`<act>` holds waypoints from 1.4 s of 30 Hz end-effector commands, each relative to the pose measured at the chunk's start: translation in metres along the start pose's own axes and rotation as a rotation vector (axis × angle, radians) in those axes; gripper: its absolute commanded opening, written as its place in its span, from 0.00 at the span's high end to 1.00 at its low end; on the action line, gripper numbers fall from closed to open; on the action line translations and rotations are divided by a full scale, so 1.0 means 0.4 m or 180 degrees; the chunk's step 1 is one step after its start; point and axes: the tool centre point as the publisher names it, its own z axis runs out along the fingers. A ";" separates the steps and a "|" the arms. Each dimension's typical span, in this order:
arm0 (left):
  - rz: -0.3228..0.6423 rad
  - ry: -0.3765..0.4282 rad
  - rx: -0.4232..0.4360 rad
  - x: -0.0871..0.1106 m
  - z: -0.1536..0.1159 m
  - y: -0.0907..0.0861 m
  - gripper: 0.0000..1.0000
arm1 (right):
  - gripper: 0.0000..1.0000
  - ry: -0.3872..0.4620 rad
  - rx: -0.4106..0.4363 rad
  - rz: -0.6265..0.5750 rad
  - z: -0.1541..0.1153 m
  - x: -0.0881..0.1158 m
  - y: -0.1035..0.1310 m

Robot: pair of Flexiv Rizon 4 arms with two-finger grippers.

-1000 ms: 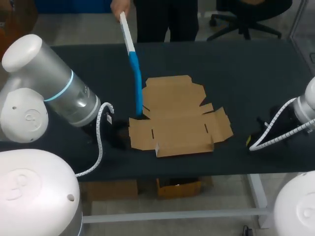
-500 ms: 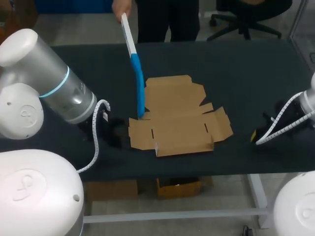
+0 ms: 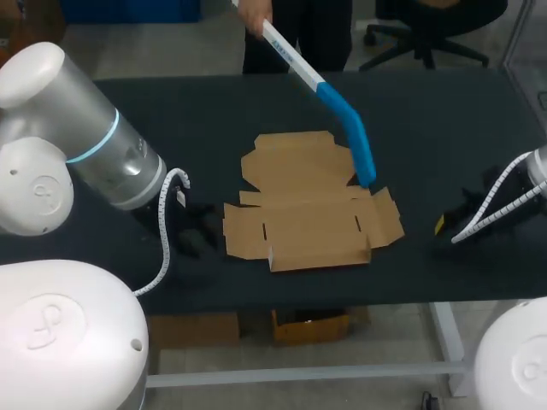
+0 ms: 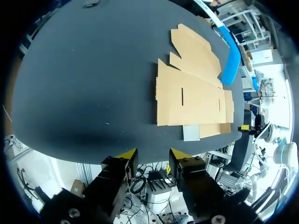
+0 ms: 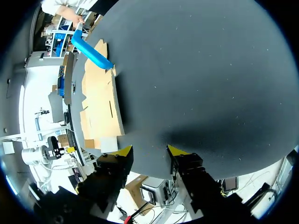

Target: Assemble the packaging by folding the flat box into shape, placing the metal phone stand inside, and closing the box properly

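Flat box [image 3: 312, 201] lying unfolded mid-table [image 3: 444, 120]; both grippers empty.
Left gripper [image 4: 149, 156] sits near the box's left edge and right gripper [image 5: 148, 150] off to its right, each with fingers apart and clear of the cardboard. A person's hand [image 3: 253, 12] holds a white-and-blue stick [image 3: 346, 120] over the table, blue tip at the box's right notch. Half a second ago that tip stood at the box's left side.

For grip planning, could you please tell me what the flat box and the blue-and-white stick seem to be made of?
Flat box: brown cardboard, matte, judging by its colour, thinness and cut flaps. Blue-and-white stick: probably smooth plastic, faintly glossy, though I cannot be sure.
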 end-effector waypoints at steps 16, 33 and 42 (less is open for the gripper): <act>0.0011 -0.0024 -0.0051 -0.004 -0.024 -0.001 0.00 | 0.00 0.0017 0.0026 -0.0003 -0.008 0.001 0.004; 0.0011 -0.0024 -0.0051 -0.004 -0.024 -0.001 0.00 | 0.00 0.0017 0.0026 -0.0003 -0.008 0.001 0.004; 0.0032 -0.0036 -0.0045 -0.003 -0.027 -0.018 0.00 | 0.00 0.0016 0.0024 -0.0009 -0.009 0.004 0.007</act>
